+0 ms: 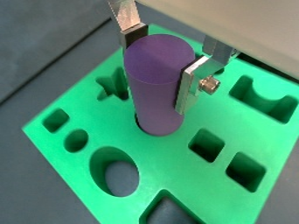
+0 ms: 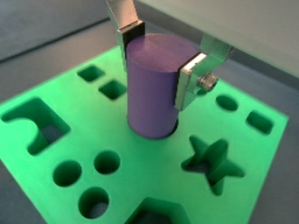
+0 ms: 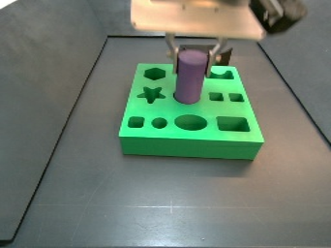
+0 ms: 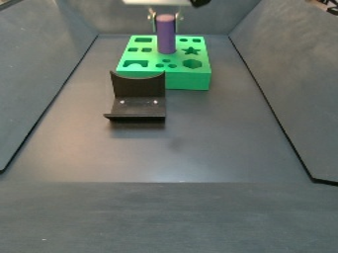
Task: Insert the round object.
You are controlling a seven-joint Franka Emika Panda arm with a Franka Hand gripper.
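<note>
The round object (image 1: 159, 83) is seen upright over the centre of the green block (image 1: 70, 109), its lower end set in a round hole in the block's top face; how deep it sits cannot be told. The gripper (image 1: 163, 63) is positioned directly above the block, w/ jaws closed narrow onto the peg's upper part: one silver finger (image 2: 124, 21) is pressed to one side, the opp. finger (image 2: 191, 79) to the other, peg held between the pads. Same grip is confirmed in a side view (image 3: 192, 76). Star, square and round cutouts are noted around the peg. The fixture (image 4: 136, 95) is seen on the floor just beside the block, apart from the gripper.
</note>
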